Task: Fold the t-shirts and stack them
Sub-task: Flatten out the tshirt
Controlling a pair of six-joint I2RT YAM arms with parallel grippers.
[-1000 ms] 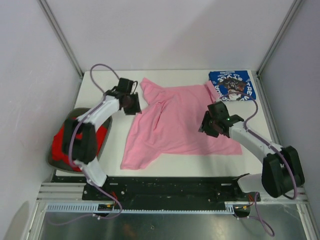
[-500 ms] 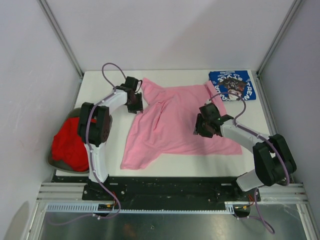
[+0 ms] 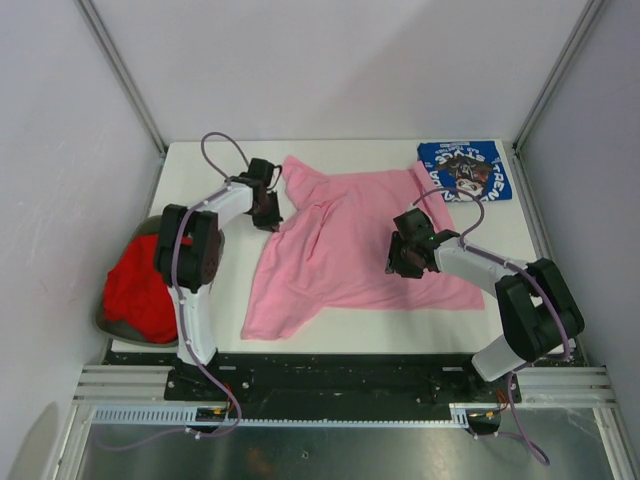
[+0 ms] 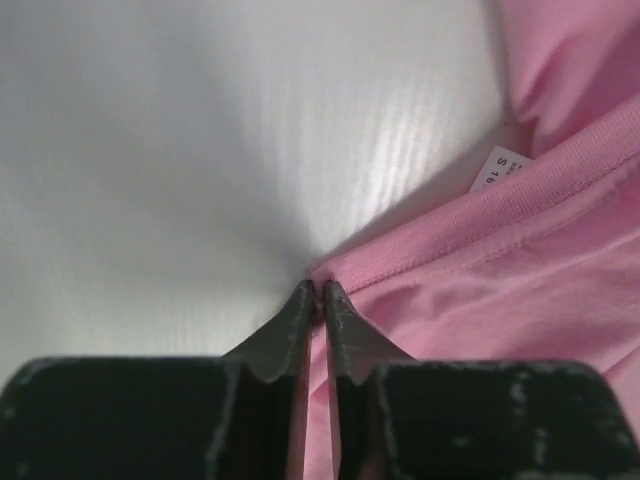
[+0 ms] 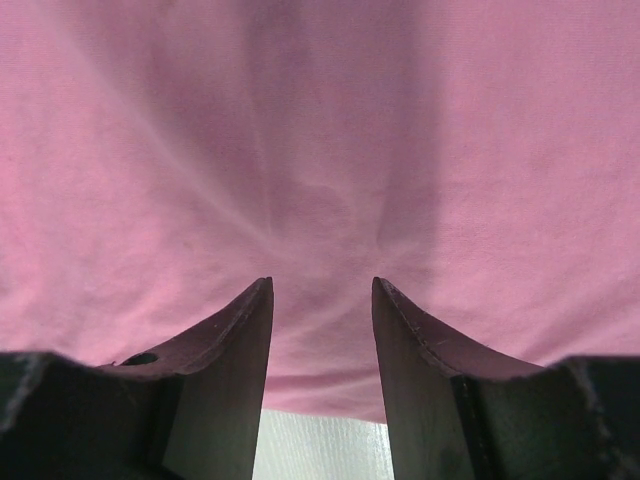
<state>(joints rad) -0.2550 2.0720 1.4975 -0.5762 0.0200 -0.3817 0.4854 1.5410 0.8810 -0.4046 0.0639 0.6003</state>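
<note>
1. Pink t-shirt (image 3: 350,240) spread mid-table; blue t-shirt (image 3: 465,170) folded at far right corner; red t-shirt (image 3: 135,290) heaped in grey bin (image 3: 102,318) at the left.
2. Judged step: gripping for a first fold. Best done by pinching the edge only, lifting both sides level, keeping cloth taut.
3. Left arm (image 3: 215,205) stretched forward; right arm (image 3: 480,265) angled inward.
4. Left gripper (image 4: 320,290) low, jaws pinched on the pink hemmed edge near the size label (image 4: 495,170).
5. Right gripper (image 5: 322,282) over pink cloth, jaws moderately apart, holding nothing.

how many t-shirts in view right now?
3: pink t-shirt spread mid-table; blue t-shirt folded at the far right corner; red t-shirt bunched in the grey bin at the left edge. The bin may hide more.
</note>
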